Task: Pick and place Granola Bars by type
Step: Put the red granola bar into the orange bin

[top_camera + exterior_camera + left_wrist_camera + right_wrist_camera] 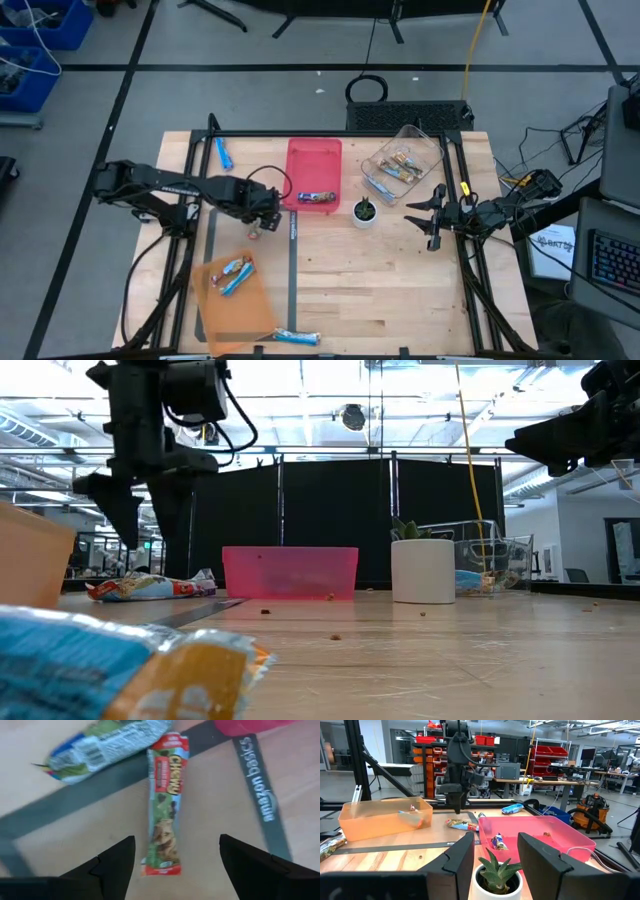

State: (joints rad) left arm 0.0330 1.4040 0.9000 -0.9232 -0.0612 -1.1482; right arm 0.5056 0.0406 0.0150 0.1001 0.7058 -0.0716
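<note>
Left pincer (175,852) hangs straight above a red-wrapped bar (164,805) on the bare surface (380,290), fingers wide apart with the bar lined up between them and nothing in the grip. That stance looks to me like the start of a pick, the wrapper lying lengthwise in the gap so the fingers can close across its narrow sides. "Chewy" reads clearly on the wrapper, and a dark strap (260,795) beside it says "amazonbasics". A green and white bar (105,747) lies just beyond, barcode side up.

Sorting seems partly done. The pink tray (313,170) holds one bar (317,198), the orange bin (235,295) holds a couple of bars (232,275), and the clear bin (405,160) has several tan ones (400,165). Each container appears to take one type. Blue bars are still loose: one at the far left of the surface (222,153), another by the near edge (297,337).

Right pincer (434,215) waits off to the right, near the plant (365,210), fingers parted and empty.
</note>
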